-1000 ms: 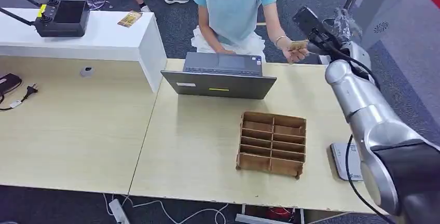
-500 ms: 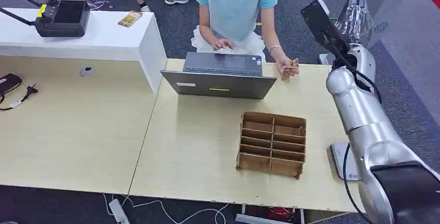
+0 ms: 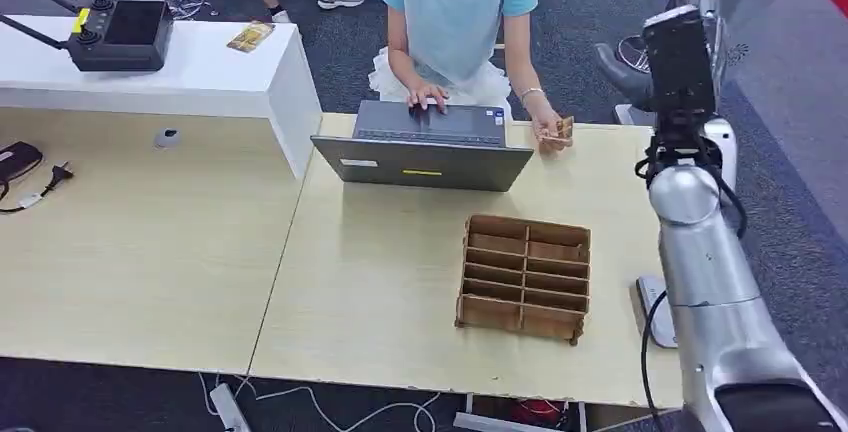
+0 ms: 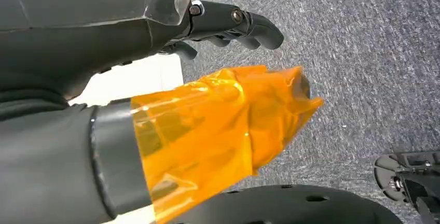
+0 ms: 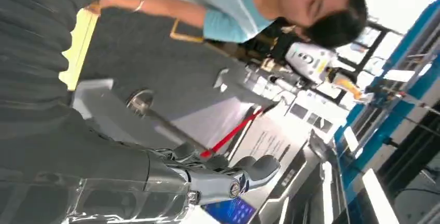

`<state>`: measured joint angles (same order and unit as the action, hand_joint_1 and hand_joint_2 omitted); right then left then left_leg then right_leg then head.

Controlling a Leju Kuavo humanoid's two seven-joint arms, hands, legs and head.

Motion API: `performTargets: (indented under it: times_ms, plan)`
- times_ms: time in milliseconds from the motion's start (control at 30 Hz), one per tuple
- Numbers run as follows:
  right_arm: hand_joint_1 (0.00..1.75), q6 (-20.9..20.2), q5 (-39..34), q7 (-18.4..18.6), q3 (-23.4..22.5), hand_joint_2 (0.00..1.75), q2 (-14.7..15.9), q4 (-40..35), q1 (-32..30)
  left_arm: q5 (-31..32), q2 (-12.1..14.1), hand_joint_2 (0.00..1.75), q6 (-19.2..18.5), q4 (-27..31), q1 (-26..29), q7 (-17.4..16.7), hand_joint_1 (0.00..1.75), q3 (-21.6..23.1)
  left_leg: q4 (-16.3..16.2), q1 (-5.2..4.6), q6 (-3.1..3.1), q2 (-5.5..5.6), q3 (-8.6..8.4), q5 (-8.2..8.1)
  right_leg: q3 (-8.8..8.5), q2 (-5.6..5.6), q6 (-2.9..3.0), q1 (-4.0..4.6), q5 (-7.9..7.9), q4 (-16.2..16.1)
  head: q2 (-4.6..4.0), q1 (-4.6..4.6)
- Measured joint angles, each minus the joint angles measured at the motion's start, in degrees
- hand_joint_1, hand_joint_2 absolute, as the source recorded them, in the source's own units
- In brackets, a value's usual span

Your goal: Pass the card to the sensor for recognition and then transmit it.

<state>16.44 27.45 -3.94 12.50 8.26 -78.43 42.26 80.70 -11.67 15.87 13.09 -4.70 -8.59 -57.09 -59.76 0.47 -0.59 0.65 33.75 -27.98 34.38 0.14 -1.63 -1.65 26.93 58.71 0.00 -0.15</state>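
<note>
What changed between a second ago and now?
The person's hand, holding the card, dropped from beside the right hand to the table. The right arm swung away and rose. Laptop and wooden organizer stayed put.

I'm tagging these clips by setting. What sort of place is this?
Probably an office or robot test lab. Pale desks stand on grey carpet, a person types at a laptop, and a wooden slotted tray sits on the desk.
</note>
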Motion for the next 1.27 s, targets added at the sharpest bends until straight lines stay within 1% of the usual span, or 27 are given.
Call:
performTargets:
  times_ms: [133, 233, 467, 700, 900, 1133, 1267]
  plan:
    - [0.0, -0.09, -5.76, -2.18, -1.28, 1.75, 0.7, -5.5, -4.02, -0.28, 0.02, 0.0, 0.17, 0.0, 0.22, -0.09, 0.0, -0.04, 0.0, 0.0, 0.0, 0.0, 0.0, -0.02, 0.0, 0.01, 0.0, 0.0, 0.0, -0.01, 0.0, -0.02]
    - [0.0, 0.09, -7.75, -3.54, -2.1, 1.75, 1.22, -9.08, -7.3, -0.39, 0.02, 0.0, 0.31, 0.0, 0.28, -0.59, 0.0, -0.07, 0.0, 0.0, 0.0, 0.0, 0.0, -0.02, 0.0, 0.0, 0.0, 0.0, 0.01, -0.01, 0.0, 0.0]
    - [0.0, 2.95, -7.67, -5.92, -3.58, 1.75, 3.04, -17.42, -14.94, -0.66, -0.04, 0.0, 0.5, 0.0, 0.41, -0.87, 0.0, -0.13, 0.01, 0.0, 0.0, 0.0, 0.0, -0.03, 0.01, 0.01, 0.0, 0.0, 0.01, -0.02, 0.0, -0.02]
    - [0.0, 4.26, -11.03, -8.33, -7.28, 1.75, 5.25, -23.62, -21.54, -0.33, -0.2, 0.0, 0.72, 0.0, 0.5, -1.11, 0.0, -0.13, 0.01, -0.01, 0.02, 0.0, 0.02, -0.04, 0.0, -0.01, -0.03, -0.01, 0.03, -0.04, 0.0, 0.0]
    - [0.0, 4.55, -11.86, -8.83, -8.79, 1.75, 5.27, -25.52, -23.75, 0.02, -0.17, 0.0, 1.18, 0.0, 0.47, -1.09, 0.0, -0.11, 0.01, 0.0, 0.02, 0.0, 0.01, -0.04, 0.0, 0.0, -0.03, 0.0, 0.03, -0.04, 0.0, 0.0]
    - [0.0, 4.81, -11.16, -8.65, -8.96, 1.75, 5.27, -25.72, -23.88, -1.66, -0.02, 0.0, 1.12, 0.0, 0.47, -1.11, 0.0, -0.81, 0.02, 0.0, 0.01, -0.01, 0.01, -0.04, -0.02, 0.0, -0.02, 0.0, 0.03, -0.04, 0.0, 0.0]
    - [0.0, 4.44, -10.57, -8.39, -8.96, 1.75, 5.27, -25.7, -23.79, -1.97, 0.09, 0.0, 0.85, 0.0, 0.47, -1.88, 0.0, -1.42, 0.02, 0.0, 0.01, 0.0, 0.02, -0.04, -0.02, 0.0, -0.02, 0.0, 0.03, -0.04, 0.0, 0.0]
